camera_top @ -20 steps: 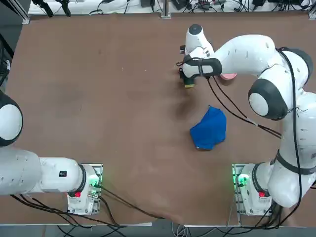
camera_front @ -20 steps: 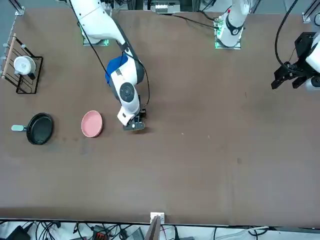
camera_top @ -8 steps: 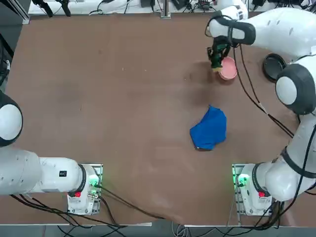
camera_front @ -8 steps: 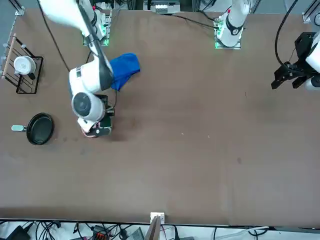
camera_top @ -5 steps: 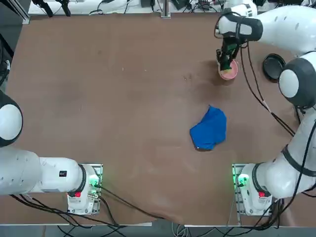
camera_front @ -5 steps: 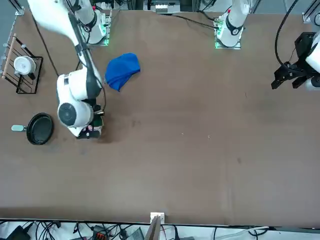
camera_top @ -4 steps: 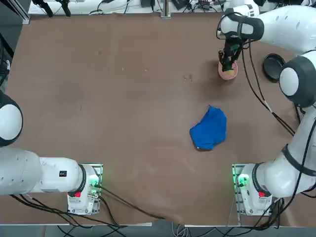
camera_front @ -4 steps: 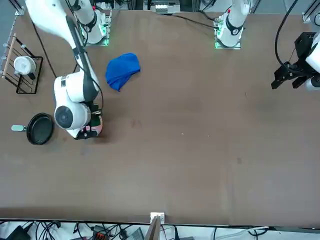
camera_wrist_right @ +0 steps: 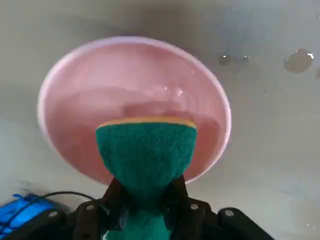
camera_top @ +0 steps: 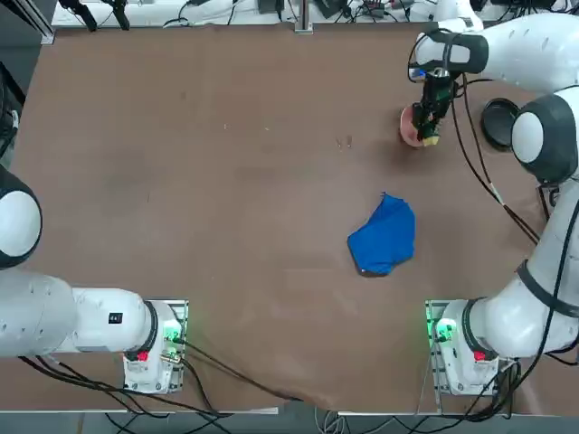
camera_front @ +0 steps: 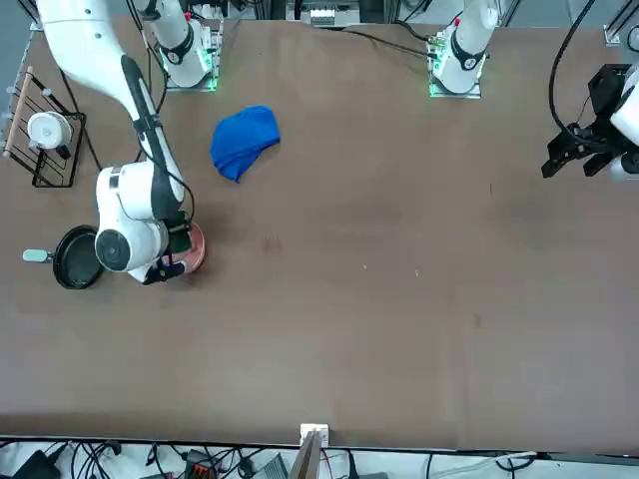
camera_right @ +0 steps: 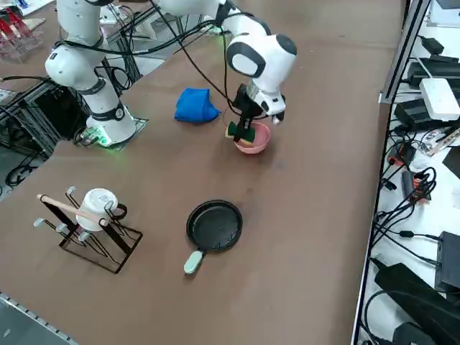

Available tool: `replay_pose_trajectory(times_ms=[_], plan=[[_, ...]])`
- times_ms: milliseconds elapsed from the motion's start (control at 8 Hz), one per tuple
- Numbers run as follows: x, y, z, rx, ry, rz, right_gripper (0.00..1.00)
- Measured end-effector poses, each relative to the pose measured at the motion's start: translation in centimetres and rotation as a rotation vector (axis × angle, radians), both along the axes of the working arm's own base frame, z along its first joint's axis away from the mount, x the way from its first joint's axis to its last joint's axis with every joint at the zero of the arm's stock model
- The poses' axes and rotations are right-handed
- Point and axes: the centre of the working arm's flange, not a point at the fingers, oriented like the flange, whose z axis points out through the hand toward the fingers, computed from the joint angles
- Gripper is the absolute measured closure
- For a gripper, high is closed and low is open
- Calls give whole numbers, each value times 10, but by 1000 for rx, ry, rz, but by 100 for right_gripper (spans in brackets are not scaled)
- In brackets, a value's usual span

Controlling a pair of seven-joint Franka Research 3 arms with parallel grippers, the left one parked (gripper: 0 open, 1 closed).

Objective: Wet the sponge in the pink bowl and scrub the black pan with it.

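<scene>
The right gripper (camera_wrist_right: 145, 200) hangs above the pink bowl (camera_wrist_right: 60, 95), its fingers (camera_wrist_right: 116, 196) pinching the sponge (camera_wrist_right: 145, 150). To wet it well, lower the sponge straight down inside the rim until its free end meets the water, and keep the pinch firm. The sponge is a small block, dark green over a thin yellow layer, squeezed narrow at the grip. The black pan (camera_right: 214, 226) sits on the table (camera_top: 226, 181), well apart from the bowl.

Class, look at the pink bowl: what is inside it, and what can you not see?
The pink bowl holds clear water. The sponge, gripped by the right pincer, hangs over it and covers part of its bottom.
</scene>
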Motion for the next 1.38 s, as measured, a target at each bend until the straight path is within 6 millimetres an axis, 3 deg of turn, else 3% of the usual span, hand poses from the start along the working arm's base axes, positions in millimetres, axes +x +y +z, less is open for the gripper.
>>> replay_pose_trajectory(times_ms=[875, 1375], plan=[[22, 7, -8, 0, -25, 31, 62], [24, 12, -19, -1, -15, 37, 62]])
